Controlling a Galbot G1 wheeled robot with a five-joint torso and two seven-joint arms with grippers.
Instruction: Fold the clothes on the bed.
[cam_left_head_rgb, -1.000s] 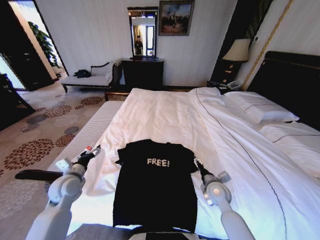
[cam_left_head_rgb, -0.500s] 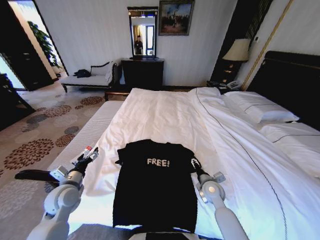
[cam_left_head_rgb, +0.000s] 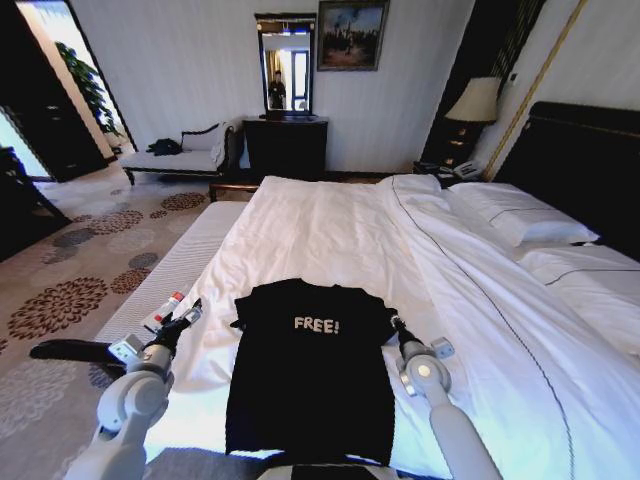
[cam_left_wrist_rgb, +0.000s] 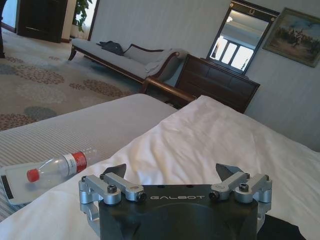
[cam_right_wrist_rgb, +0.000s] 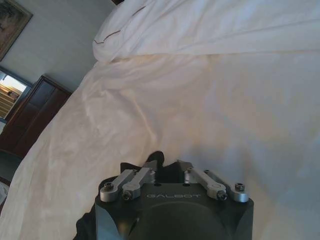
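Note:
The clothes, a black T-shirt (cam_left_head_rgb: 310, 380) with white "FREE!" lettering, lie flat near the front edge of the bed (cam_left_head_rgb: 330, 230), collar away from me. My left gripper (cam_left_head_rgb: 190, 318) hovers open beside the shirt's left sleeve, apart from it; in the left wrist view the left gripper (cam_left_wrist_rgb: 172, 170) has its jaws spread wide over the white duvet (cam_left_wrist_rgb: 225, 135). My right gripper (cam_left_head_rgb: 397, 327) sits at the shirt's right sleeve. In the right wrist view the right gripper (cam_right_wrist_rgb: 165, 167) is closing, with a fold of black fabric (cam_right_wrist_rgb: 159, 156) between its fingertips.
A clear bottle (cam_left_wrist_rgb: 57, 166) with a red cap lies on the striped grey bench (cam_left_head_rgb: 170, 270) left of the bed, near my left gripper. Pillows (cam_left_head_rgb: 510, 215) and a dark headboard (cam_left_head_rgb: 590, 160) are at the right. A chaise lounge (cam_left_head_rgb: 180, 155) and dark dresser (cam_left_head_rgb: 285, 145) stand by the far wall.
The left gripper has dropped slightly lower and nearer to me. The right gripper has shifted only a little at the sleeve. The shirt lies as before.

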